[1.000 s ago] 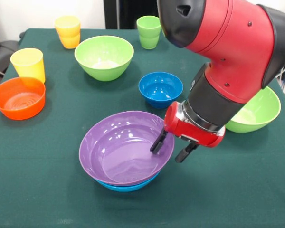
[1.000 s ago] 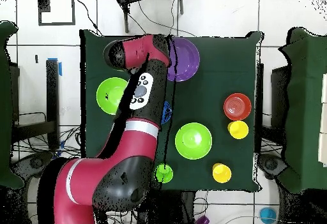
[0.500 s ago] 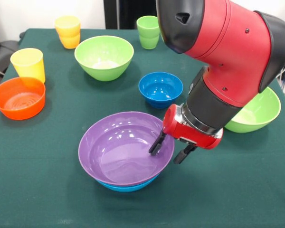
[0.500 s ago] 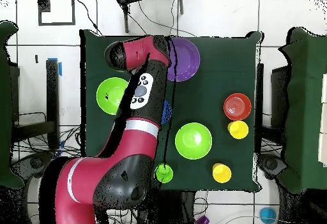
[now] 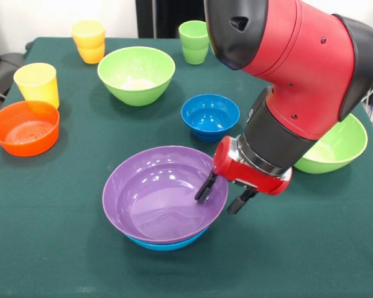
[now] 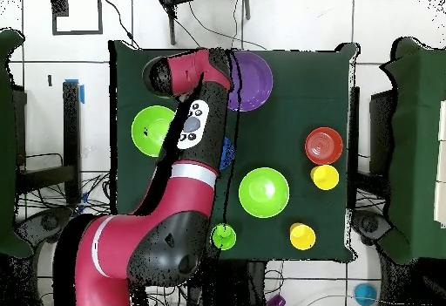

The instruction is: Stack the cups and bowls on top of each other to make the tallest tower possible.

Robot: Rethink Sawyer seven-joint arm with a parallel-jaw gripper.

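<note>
Gripper (image 5: pixel 222 194) sat at the right rim of the purple bowl (image 5: pixel 165 194), fingers spread apart, one finger (image 5: pixel 205 186) inside the rim and the other outside; contact with the rim couldn't be told. Nothing was clamped. Purple bowl was nested in the big blue bowl (image 5: pixel 165 244), only a sliver of blue showing under it; that two-bowl tower stood at the near middle of the green table (image 5: pixel 50 248).

Small blue bowl (image 5: pixel 210 116) stood just behind the tower, apart from it. One green bowl (image 5: pixel 136 74) sat further back, left of centre, empty. Second green bowl (image 5: pixel 339 146) was on the right, partly hidden behind the arm (image 5: pixel 298 68). Orange bowl (image 5: pixel 25 128) was at the left edge, with the yellow cup (image 5: pixel 36 84) just behind it, close or touching. Orange-yellow cup (image 5: pixel 89 41) stood at the far left; it looked like two cups stacked. Green cup (image 5: pixel 194 41) stood at the far middle, also looking doubled.

Overhead: arm (image 6: pixel 187 137) lay across the table, covering the gripper and most of the small blue bowl (image 6: pixel 228 154); purple bowl (image 6: pixel 253 80) poked out beside the wrist.
</note>
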